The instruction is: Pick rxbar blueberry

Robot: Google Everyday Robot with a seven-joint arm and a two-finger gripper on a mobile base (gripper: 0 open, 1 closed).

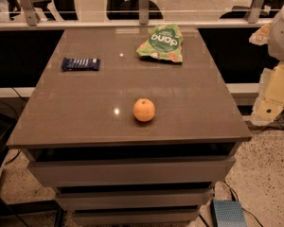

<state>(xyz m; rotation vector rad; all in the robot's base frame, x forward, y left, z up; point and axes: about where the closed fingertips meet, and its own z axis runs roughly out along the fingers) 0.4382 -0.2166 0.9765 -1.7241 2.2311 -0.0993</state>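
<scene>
Camera view takes in a brown worktop [194, 98] over a stack of drawers [132, 171], with an orange [144, 109] near its front edge. The hand [283, 30], pale and cut off by the frame, hangs far right of the orange and beyond it, off the worktop's right edge; I cannot tell whether it is open or closed. A green snack bag [161, 42] lies well behind the orange, slightly right. The rxbar blueberry [80, 64] lies flat behind and well left of the orange, untouched.
</scene>
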